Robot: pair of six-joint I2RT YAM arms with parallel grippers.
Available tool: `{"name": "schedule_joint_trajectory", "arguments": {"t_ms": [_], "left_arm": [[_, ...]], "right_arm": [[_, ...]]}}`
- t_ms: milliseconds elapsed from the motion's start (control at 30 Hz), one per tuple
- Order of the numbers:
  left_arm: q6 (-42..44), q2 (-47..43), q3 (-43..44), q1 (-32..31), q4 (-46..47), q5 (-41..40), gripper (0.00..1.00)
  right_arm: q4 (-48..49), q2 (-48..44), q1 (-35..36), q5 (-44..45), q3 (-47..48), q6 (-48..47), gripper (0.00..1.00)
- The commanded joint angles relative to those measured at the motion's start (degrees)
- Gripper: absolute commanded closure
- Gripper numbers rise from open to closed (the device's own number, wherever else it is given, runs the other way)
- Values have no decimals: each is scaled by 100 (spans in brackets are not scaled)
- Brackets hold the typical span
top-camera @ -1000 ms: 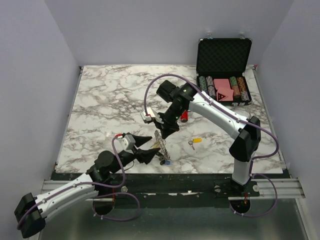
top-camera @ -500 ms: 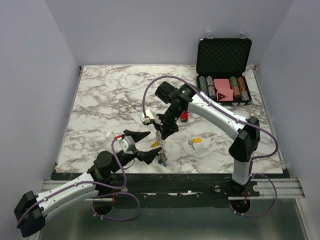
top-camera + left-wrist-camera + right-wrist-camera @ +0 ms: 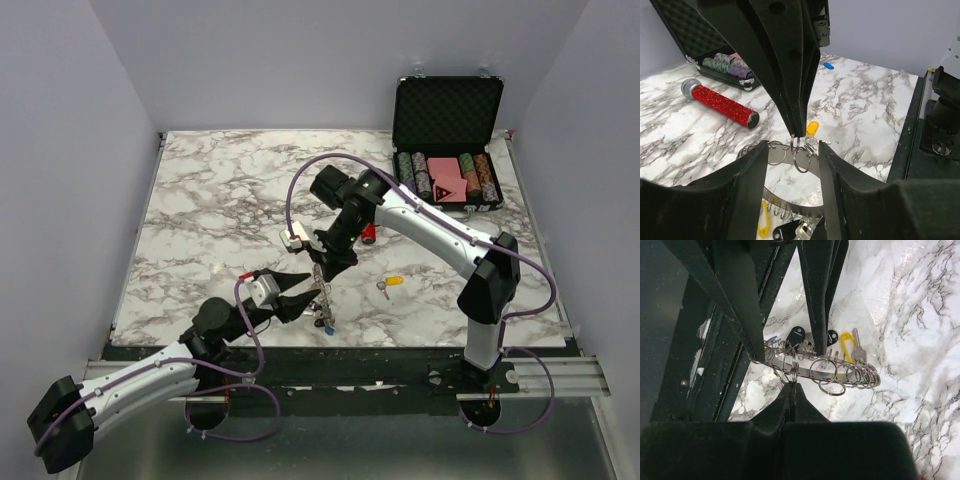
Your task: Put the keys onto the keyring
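Observation:
The keyring (image 3: 319, 292) hangs upright from my right gripper (image 3: 322, 264), which is shut on one of its small wire loops (image 3: 794, 371). Its silver band (image 3: 836, 371) carries several loops and keys with yellow (image 3: 847, 343) and black (image 3: 797, 334) heads. My left gripper (image 3: 306, 292) is open, with one finger (image 3: 740, 190) on each side of a small wire loop, not touching it. A loose key with a yellow head (image 3: 391, 284) lies on the table to the right and also shows in the left wrist view (image 3: 812, 128).
A red cylinder with a silver cap (image 3: 370, 233) lies just behind the right gripper. An open black case (image 3: 447, 110) of striped poker chips stands at the back right. A small blue piece (image 3: 828, 65) lies far off on the marble table (image 3: 200, 220).
My left gripper has partly closed and its fingers have come in on either side of a small wire loop on the hanging keyring. My right gripper has kept hold of the ring almost in place.

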Motion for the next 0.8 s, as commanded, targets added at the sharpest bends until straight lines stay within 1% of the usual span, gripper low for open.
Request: {"name": "schedule_joint_trajectory", "arguments": {"t_ms": [0,167,200,233,367,467,767], "left_arm": [[0,5,-355,66,255,339,49],[-52,136,-355,110,307,392,61],[-52,189,-355,119,307,418,62],[-52,224,-216,119,290,427,62],[-26,356,-153,128,281,436,64],[-8,409,-101,145,281,436,67],[-70,435,-127,198,439,454,68]], "right_arm": [[-488,-102,43,-290,-31,-124,100],[-488,-84,43,-360,-13,-142,100],[-488,-84,43,-369,-4,-142,100],[-488,-84,43,-378,4,-142,100],[-488,-93,43,-395,5,-142,100],[-488,-93,52,-413,4,-151,100],[-488,-84,87,-448,-4,-160,100]]}}
